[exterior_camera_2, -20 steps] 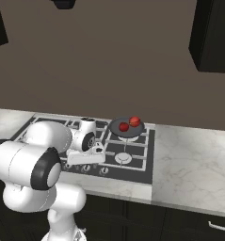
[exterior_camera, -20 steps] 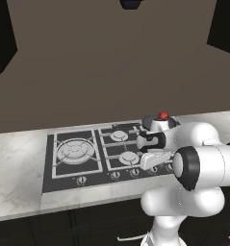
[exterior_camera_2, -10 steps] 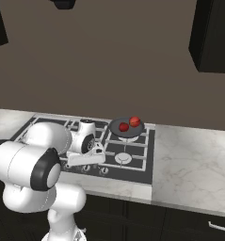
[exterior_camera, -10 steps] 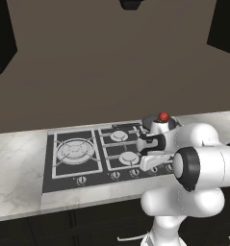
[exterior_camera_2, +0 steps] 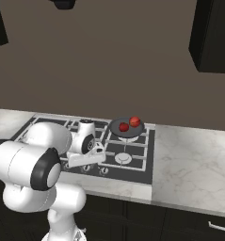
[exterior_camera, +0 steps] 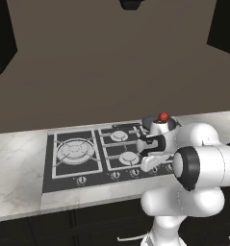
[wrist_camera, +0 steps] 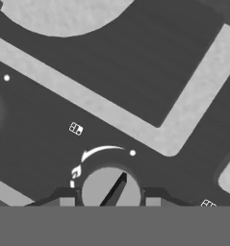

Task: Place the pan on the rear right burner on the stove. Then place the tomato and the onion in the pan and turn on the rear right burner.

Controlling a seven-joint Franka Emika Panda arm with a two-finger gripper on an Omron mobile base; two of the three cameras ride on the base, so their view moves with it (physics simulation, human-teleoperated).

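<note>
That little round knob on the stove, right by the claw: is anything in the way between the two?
Nothing visible is. In the hand view the knob sits directly between the two fingertips of the claw, with bare black stove surface around it. Whether the tips already touch the knob can't be told.

1. Gripper (wrist_camera: 110,202) looks about as open as a second ago, jaws sitting close on either side of the round stove knob (wrist_camera: 111,188); whether the pads actually touch it, can't tell.
2. Wrist and hand dropped a touch lower toward the knob row at the front edge of the stove (exterior_camera: 68,170) compared with a second back, going by the left base view.
3. Barely any further arm shift over the last half second.
</note>
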